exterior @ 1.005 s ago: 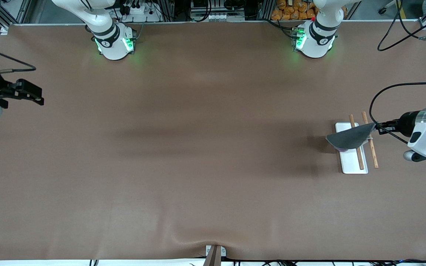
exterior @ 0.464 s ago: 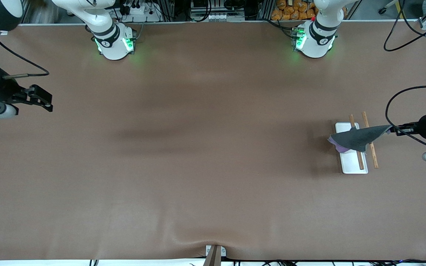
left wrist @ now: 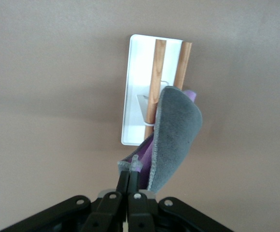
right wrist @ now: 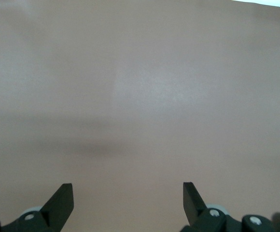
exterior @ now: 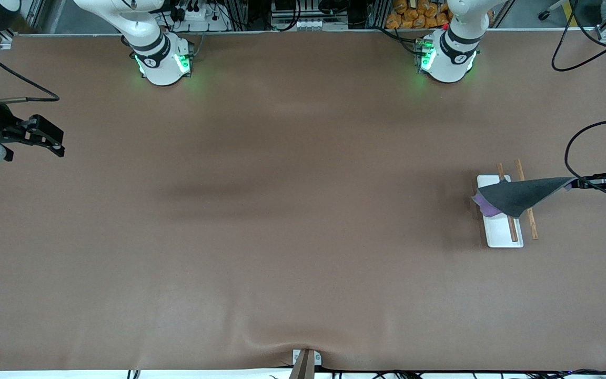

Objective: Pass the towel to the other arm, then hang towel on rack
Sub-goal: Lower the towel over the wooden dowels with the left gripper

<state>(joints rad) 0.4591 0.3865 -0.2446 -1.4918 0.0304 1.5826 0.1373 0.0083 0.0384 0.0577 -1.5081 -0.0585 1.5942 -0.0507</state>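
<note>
Both fingers of my left gripper (left wrist: 129, 186) are pressed together on one corner of the towel (exterior: 518, 193), and the pinch shows plainly in the left wrist view, where the fingertips (left wrist: 136, 164) meet on the light-stitched edge. From that corner the towel stretches out toward the rack (exterior: 500, 231), dark-grey face up, and drapes across both wooden rods (left wrist: 154, 82). Its free end hangs past the rods over the white base plate (exterior: 496, 237), with a patch of the purple reverse (exterior: 486, 209) turned out on the side toward the right arm's end of the table. The left gripper (exterior: 576, 183) itself sits at the left arm's end of the table, off the rack's side and over bare tabletop.

Compared with a second ago, I see that the left gripper has pulled away from the rack toward the table's edge, so most of the arm is now out of the front view. The towel has been drawn out flatter and longer across the rods, and more purple shows.

My right gripper (exterior: 45, 138) waits over the right arm's end of the table, fingers (right wrist: 63, 200) spread wide and holding nothing, well apart from the rack. It has shifted only slightly since the earlier frames.
</note>
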